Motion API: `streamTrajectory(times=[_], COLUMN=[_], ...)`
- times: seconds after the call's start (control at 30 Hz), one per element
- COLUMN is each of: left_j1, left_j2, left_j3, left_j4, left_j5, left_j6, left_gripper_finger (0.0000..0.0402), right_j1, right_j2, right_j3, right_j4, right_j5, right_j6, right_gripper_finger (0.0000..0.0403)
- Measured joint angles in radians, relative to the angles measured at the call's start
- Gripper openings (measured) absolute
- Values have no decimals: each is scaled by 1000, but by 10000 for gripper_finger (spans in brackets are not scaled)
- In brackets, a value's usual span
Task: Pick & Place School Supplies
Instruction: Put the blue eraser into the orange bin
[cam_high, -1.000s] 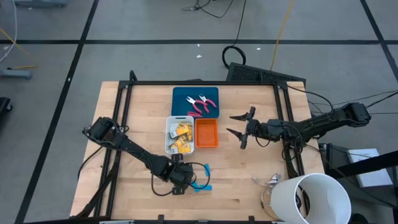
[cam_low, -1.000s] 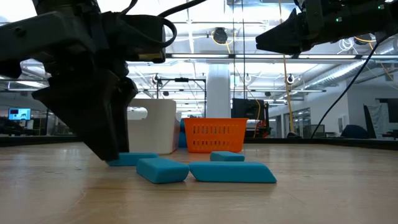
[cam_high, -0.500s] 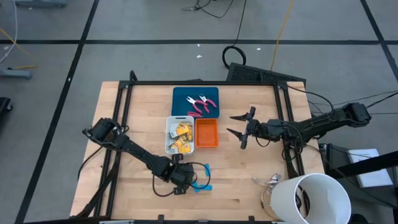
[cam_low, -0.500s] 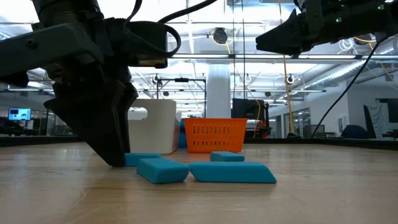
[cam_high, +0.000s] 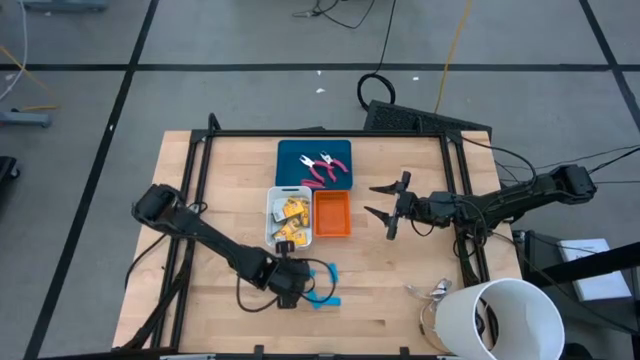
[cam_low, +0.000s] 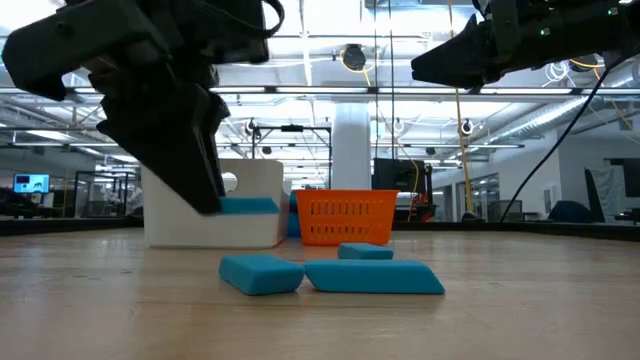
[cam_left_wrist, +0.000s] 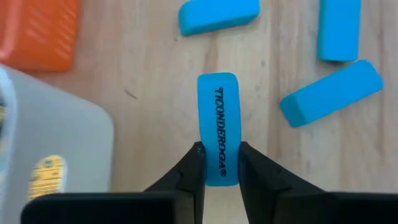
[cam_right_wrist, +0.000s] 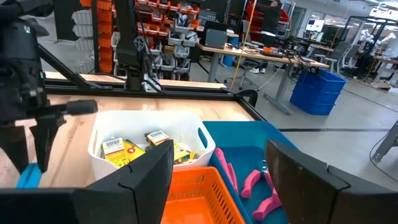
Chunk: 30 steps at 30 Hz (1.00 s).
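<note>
We find the left gripper (cam_left_wrist: 217, 163) clamped on a blue piece (cam_left_wrist: 218, 135), raised off the worktop (cam_high: 380, 305) near its front edge, beside the white tray (cam_high: 275, 240). Three blue pieces (cam_low: 374, 276) lie below. The right gripper (cam_high: 385, 210) hovers, fingers spread, beside the orange tray (cam_high: 332, 213).

Illumination is bright and even, from overhead ceiling lights. Shadows on the worktop (cam_high: 400, 290) are soft. The left wrist view is slightly blurred.

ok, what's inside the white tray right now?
The white tray holds several yellow pieces with dark barcode-like marks, piled loosely. The tray bottom and anything beneath the pile are covered. No blue piece shows in it.
</note>
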Motion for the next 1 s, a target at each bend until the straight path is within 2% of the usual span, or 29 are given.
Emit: streamTrajectory(times=[0.17, 0.27, 0.47, 0.53, 0.77, 0.87, 1.0], left_j1=[-2, -5, -2, 13, 100, 127, 151], left_j2=[-60, -93, -130, -130, -130, -130, -130], left_j3=[0, 0, 2, 1, 2, 2, 2], left_j4=[5, 11, 28, 53, 212, 268, 281], left_j5=[-59, -152, -497, -582, -599, -594, -581], left_j6=[78, 176, 466, 560, 769, 840, 863], left_gripper_finger=[72, 69, 75, 75, 72, 75, 70], right_j1=[0, 0, -16, -28, -109, -124, -120], right_j2=[0, 0, 8, 21, 160, 235, 315], right_j3=[0, 0, 1, 1, 1, 1, 1], right_j4=[6, 7, 20, 12, 89, 189, 299], right_j5=[0, -1, -58, -61, -235, -236, -237], right_j6=[44, 147, 344, 416, 590, 602, 615], right_gripper_finger=[247, 247, 247, 247, 247, 247, 247])
